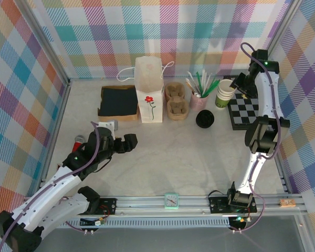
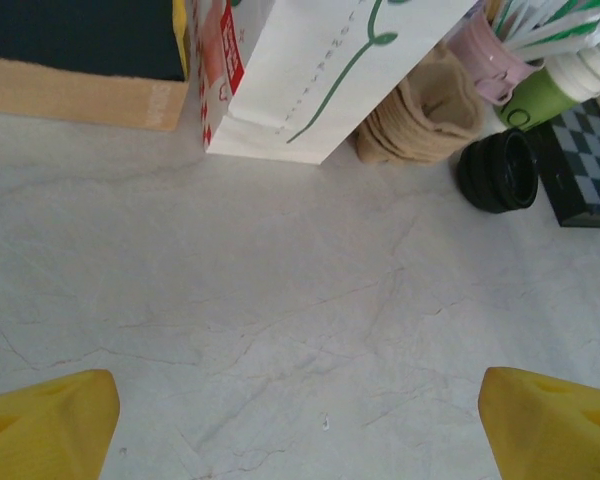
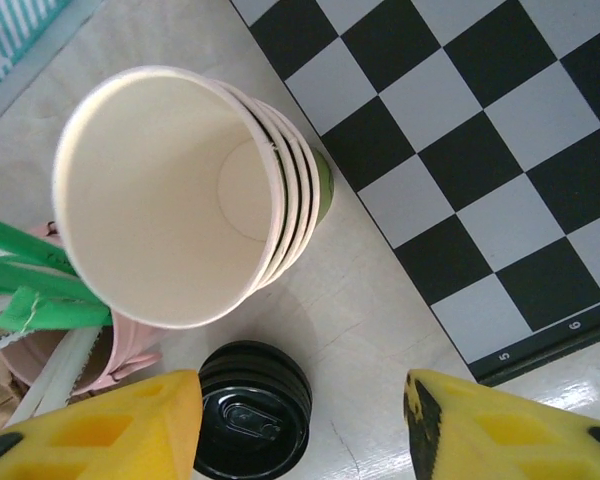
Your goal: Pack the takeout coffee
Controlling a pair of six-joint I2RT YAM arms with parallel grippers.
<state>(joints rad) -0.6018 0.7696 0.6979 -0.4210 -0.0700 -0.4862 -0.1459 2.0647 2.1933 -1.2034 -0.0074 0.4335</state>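
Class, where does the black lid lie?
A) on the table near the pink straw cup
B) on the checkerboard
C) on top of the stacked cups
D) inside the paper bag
A: the black lid sits on the table by the pink straw cup; the stacked cups stand open.

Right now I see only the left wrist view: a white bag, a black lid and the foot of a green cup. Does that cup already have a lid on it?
Observer: No. The right wrist view looks into a stack of paper cups, and the top one is open and empty.
Operator: Where is the right gripper?
Observer: The right gripper hangs beside that stack, fingers apart, holding nothing.
Operator: And the bag, is it standing?
Observer: Yes, in the top view the paper bag stands upright, its cord handles hanging out to both sides.
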